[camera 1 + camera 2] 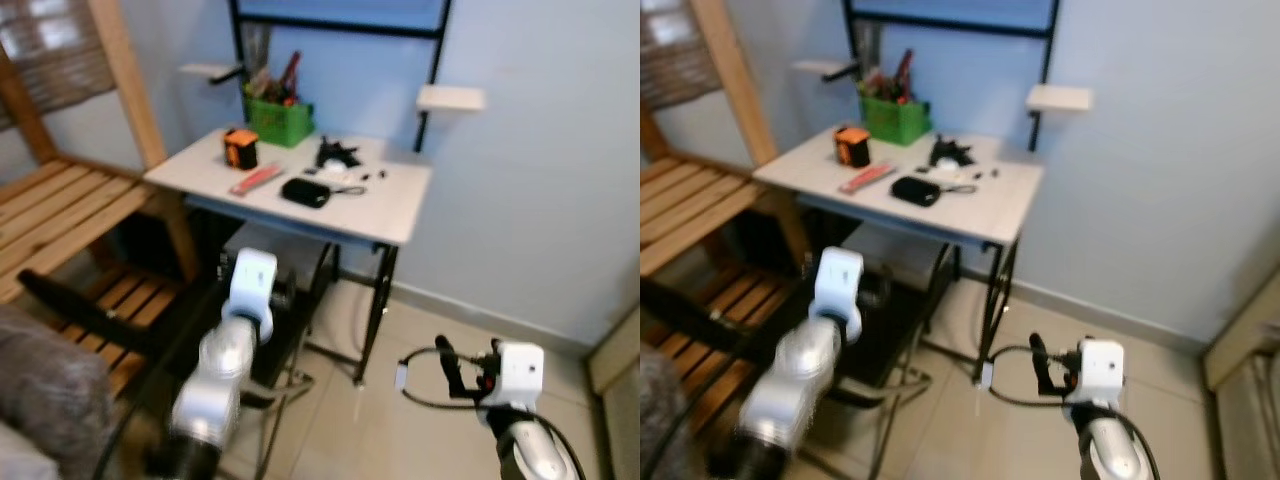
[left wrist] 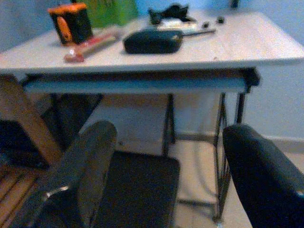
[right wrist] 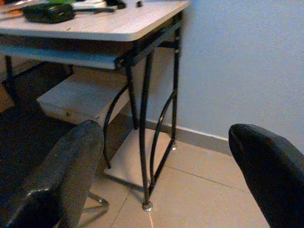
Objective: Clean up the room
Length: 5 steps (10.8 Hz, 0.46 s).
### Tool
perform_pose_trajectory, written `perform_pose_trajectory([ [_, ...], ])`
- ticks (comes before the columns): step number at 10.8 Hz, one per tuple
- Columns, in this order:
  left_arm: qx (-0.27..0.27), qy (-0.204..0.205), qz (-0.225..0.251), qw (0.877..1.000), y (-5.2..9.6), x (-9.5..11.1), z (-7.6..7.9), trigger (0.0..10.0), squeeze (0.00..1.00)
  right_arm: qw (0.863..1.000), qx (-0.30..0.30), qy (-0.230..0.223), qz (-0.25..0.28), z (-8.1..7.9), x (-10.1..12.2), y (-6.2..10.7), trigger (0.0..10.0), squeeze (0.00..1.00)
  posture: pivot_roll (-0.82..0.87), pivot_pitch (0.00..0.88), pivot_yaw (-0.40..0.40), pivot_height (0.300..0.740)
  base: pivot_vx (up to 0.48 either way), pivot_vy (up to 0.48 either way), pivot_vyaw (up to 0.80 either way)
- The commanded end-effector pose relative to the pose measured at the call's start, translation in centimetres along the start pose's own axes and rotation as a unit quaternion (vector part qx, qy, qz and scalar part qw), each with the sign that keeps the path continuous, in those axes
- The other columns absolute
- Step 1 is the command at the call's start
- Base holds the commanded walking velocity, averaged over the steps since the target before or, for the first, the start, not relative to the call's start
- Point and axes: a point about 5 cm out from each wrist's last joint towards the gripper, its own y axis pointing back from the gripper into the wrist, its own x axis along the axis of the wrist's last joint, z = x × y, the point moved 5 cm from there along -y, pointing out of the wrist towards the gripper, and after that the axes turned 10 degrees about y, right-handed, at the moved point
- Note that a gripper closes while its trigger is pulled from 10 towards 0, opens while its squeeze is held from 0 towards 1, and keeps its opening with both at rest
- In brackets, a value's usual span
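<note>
Facing the worktop (image 1: 390, 215), clutter is seen on it: black case (image 1: 305, 192), orange block (image 1: 240, 147), red strip (image 1: 256, 179), green bin (image 1: 280, 120) at far edge. Left gripper (image 2: 166, 175) and right gripper (image 3: 166, 175) are held low, near, fingers spread, nothing pinched. Risk judged: frame legs (image 3: 142, 142) or cable (image 1: 420, 385) could be snagged if arms are raised while close.

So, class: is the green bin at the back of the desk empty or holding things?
Holding things. The green bin has red and dark tool handles sticking up above its rim; what they are is too blurred to tell.
</note>
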Motion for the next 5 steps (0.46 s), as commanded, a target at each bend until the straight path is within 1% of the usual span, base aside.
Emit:
perform_pose_trajectory([
  [1,-0.051,0.016,0.02,0.998,0.4,-0.2,2.8,10.0,0.0,1.0,0.013,0.017,-0.007,-0.1,-0.8,1.0,10.0,0.0,0.11,0.0,0.012,0.731,0.0,0.0,0.0],
  [2,-0.068,-0.012,0.065,0.995,0.7,1.2,4.6,10.0,0.0,1.0,0.016,0.014,-0.018,0.3,-1.5,2.9,10.0,0.0,0.09,0.0,-0.004,0.731,0.0,0.0,0.0],
  [3,-0.092,-0.03,0.091,0.991,1.7,1.9,5.3,10.0,0.0,0.999,0.02,0.021,-0.015,0.5,-1.4,4.0,10.0,0.0,0.08,0.0,-0.012,0.731,0.0,0.0,0.0],
  [4,-0.107,-0.046,0.095,0.989,2.9,1.5,5.4,10.0,0.0,0.999,0.022,0.026,-0.014,0.6,-1.4,4.6,10.0,0.0,0.08,0.0,-0.014,0.731,0.0,0.0,0.0],
  [5,-0.089,-0.067,0.11,0.988,5.3,1.1,3.5,10.0,0.0,0.999,0.013,0.024,-0.018,1.1,-1.7,5.9,10.0,0.0,0.07,0.0,-0.02,0.731,0.0,0.0,0.0],
])
